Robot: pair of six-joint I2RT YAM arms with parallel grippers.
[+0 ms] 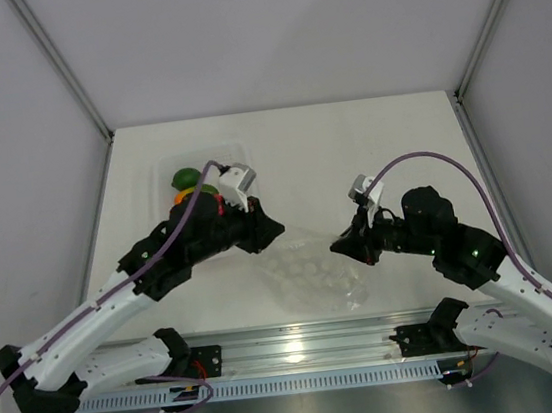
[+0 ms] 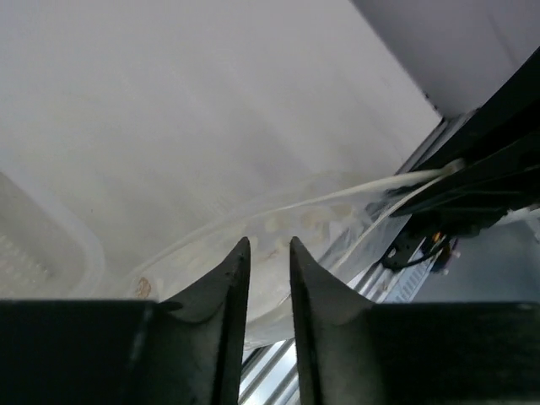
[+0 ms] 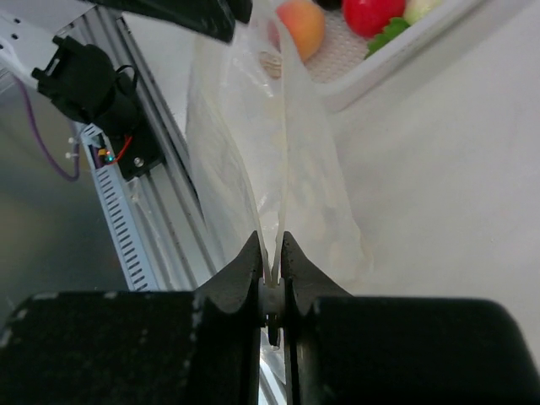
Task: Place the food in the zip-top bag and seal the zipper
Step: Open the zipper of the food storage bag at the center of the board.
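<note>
White tray (image 3: 396, 61) holds food (image 1: 186, 177) (bag (image 1: 309, 268) beside).

Left gripper (image 1: 271, 233): I am reaching it across the counter (image 1: 369, 145), and its tip is sitting at the upper left corner of the zip-top bag (image 1: 314, 272).
Right gripper (image 1: 343, 246): I am pointing it leftward and pinching the bag's upper right edge, facing my left gripper.
Zip-top bag: it is hanging crinkled from my right gripper, near the metal rail (image 1: 304, 349).
Food (image 1: 187, 176): green, orange and red pieces are sitting in the tray (image 1: 165, 163), with my left arm covering some of them.
</note>
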